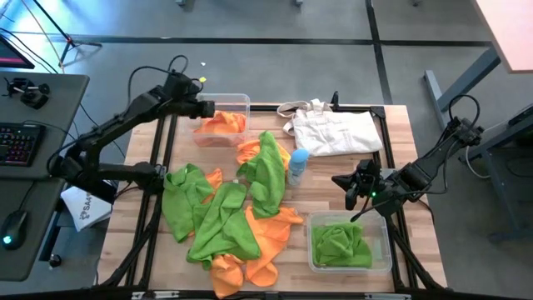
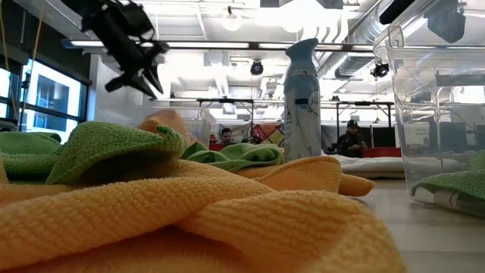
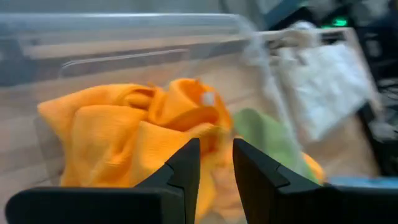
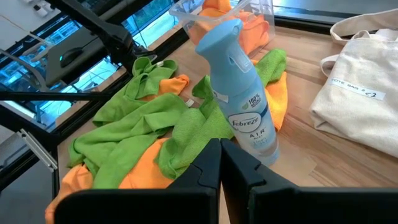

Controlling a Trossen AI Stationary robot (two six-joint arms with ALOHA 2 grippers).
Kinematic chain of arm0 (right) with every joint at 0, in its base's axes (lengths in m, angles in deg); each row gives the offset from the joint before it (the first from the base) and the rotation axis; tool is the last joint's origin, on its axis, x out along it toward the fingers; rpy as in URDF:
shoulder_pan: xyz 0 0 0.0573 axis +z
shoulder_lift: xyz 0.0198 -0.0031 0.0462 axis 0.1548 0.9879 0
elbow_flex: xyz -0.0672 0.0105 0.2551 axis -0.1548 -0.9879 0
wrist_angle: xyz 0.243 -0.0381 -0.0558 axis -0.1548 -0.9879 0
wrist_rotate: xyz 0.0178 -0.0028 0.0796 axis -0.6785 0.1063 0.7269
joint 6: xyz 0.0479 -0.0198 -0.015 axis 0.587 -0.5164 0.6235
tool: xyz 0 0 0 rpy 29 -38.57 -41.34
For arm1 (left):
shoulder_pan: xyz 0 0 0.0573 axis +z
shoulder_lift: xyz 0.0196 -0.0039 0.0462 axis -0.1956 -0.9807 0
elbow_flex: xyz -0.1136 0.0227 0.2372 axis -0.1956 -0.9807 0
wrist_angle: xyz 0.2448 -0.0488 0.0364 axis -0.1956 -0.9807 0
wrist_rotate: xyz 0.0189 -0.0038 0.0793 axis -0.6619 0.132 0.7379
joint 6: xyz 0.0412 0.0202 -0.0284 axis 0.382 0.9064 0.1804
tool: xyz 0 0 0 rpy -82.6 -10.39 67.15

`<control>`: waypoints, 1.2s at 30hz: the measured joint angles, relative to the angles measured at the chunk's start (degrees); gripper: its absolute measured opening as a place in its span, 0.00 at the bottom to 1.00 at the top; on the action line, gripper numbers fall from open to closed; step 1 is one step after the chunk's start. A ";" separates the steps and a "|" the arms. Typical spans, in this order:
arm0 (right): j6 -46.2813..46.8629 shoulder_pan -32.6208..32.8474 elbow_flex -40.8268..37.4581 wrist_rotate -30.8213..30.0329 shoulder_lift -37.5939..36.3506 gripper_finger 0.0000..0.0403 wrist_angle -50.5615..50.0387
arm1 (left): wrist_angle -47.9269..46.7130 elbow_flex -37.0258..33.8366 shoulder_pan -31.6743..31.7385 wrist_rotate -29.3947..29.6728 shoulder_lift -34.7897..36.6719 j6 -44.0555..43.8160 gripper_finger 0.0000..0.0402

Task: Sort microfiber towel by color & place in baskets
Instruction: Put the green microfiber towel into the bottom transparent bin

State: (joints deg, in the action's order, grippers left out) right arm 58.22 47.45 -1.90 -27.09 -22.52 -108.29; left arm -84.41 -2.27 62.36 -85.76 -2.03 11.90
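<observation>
An orange microfiber towel (image 3: 130, 137) is lying in the far clear basket (image 1: 241, 102), beneath the left gripper (image 3: 216, 163), whose fingers are being held parted and empty (nothing is hanging between them). The lift should be made straight up, clear of the rim. The right gripper (image 4: 220, 163) is being kept clenched beside the green-towel basket (image 1: 383, 258).

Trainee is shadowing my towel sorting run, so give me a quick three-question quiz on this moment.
1. True or false: the bin with orange towels sits at the table's far edge, under the left gripper.
2. What colour are the towels in the near bin? A orange, B green, C white
3. Which standing object is between the towel pile and the white tote bag?
Key: 1 true; 2 B; 3 the light-blue spray bottle.
</observation>
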 joint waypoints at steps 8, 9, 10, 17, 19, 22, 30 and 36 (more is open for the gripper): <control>-0.46 0.00 0.00 -0.01 0.00 0.01 -0.02 | -1.11 0.00 -6.39 -4.77 7.47 3.00 0.15; -0.69 0.00 0.00 -0.01 0.00 0.01 -0.02 | -1.32 0.00 -8.11 -3.73 7.90 2.98 0.12; -1.14 0.01 0.00 -0.01 0.00 0.01 -0.02 | -1.34 0.00 -9.91 -2.95 8.19 3.00 0.08; -1.56 0.02 0.00 0.01 0.00 0.01 -0.02 | 2.23 0.00 -23.01 2.84 8.67 0.34 0.01; -1.57 0.00 0.00 -0.01 0.00 0.01 -0.02 | 3.81 0.00 -27.55 5.37 8.55 -0.96 0.00; -1.57 0.02 0.00 -0.01 0.00 0.01 -0.03 | 4.78 0.00 -34.25 9.71 7.92 -2.48 0.00; -1.57 0.01 0.00 0.01 0.00 0.01 -0.04 | 4.73 -0.02 -47.46 16.47 6.12 -7.07 0.00; -1.65 0.02 0.00 0.16 0.00 0.01 -0.13 | 1.10 0.00 -55.83 17.14 3.91 -15.38 0.00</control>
State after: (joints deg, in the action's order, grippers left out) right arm 56.57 47.47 -1.90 -26.94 -22.52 -108.42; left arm -83.31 -2.27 6.53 -68.62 1.88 -3.49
